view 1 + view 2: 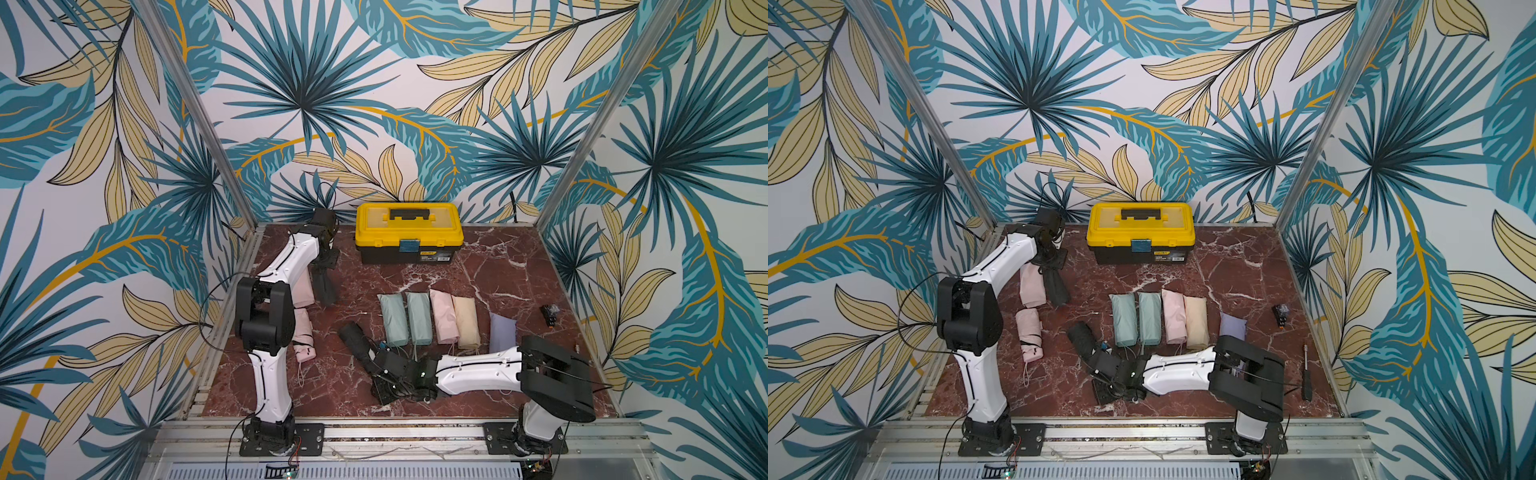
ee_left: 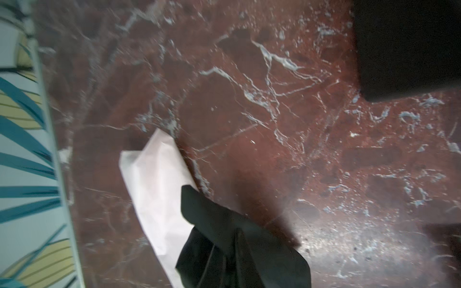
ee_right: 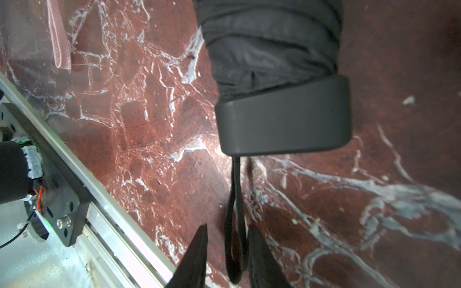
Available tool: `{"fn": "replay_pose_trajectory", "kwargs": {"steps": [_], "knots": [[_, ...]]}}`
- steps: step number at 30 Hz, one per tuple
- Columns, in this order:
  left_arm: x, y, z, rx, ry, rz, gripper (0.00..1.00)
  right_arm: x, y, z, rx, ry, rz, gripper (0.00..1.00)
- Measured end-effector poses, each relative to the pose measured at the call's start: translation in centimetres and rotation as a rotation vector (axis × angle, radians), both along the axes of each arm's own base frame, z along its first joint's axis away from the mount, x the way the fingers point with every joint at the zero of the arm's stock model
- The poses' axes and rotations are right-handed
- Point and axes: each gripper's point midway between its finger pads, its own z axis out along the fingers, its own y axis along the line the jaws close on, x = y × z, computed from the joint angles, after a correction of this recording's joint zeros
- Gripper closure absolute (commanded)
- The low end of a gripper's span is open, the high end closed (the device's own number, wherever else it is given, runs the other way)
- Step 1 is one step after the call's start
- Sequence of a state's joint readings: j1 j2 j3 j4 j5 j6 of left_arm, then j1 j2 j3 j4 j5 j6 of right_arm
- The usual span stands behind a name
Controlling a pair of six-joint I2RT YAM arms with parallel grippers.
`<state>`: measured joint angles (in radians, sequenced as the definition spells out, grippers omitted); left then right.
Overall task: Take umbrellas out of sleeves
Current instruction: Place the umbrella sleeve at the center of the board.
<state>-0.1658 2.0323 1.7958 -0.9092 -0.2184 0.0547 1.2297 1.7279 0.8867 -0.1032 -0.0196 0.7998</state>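
My left pincer [image 1: 327, 254]: the black sleeve [image 1: 326, 286] hangs at its tip; I cannot tell whether the jaws clamp it. My right pincer [image 3: 227, 227]: released, jaws apart either side of the loop [image 3: 235, 199], not pinching. The black umbrella [image 3: 272, 49] lies bare on the worktop [image 3: 149, 119] straight ahead of this pincer, long axis in line with it, handle [image 3: 284, 117] end nearest. My right arm is far nearer.

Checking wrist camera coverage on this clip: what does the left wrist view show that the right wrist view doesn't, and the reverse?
Only left wrist: the black sleeve in front of a pale pink sleeve, plus a corner of the black toolbox. Only right wrist: the black umbrella with its handle, its wrist loop lying inside the open right tool, and a pink wrist strap. Both: the red marble table.
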Motion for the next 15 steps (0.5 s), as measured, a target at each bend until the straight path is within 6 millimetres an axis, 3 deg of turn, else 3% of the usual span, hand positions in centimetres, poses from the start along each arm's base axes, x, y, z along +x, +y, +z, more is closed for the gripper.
{"fn": "replay_pose_trajectory", "kwargs": {"steps": [5, 12, 15], "knots": [[1.5, -0.4, -0.3, 0.11, 0.008, -0.121, 0.89, 0.0, 0.0, 0.0, -0.004, 0.001, 0.001, 0.69], [2.6, -1.4, -5.5, 0.17, 0.105, -0.194, 0.88, 0.0, -0.3, 0.0, -0.026, -0.001, 0.002, 0.69], [2.5, -1.1, -6.5, 0.19, 0.13, -0.197, 0.86, 0.1, -0.4, 0.0, -0.031, -0.003, 0.0, 0.69]]}}
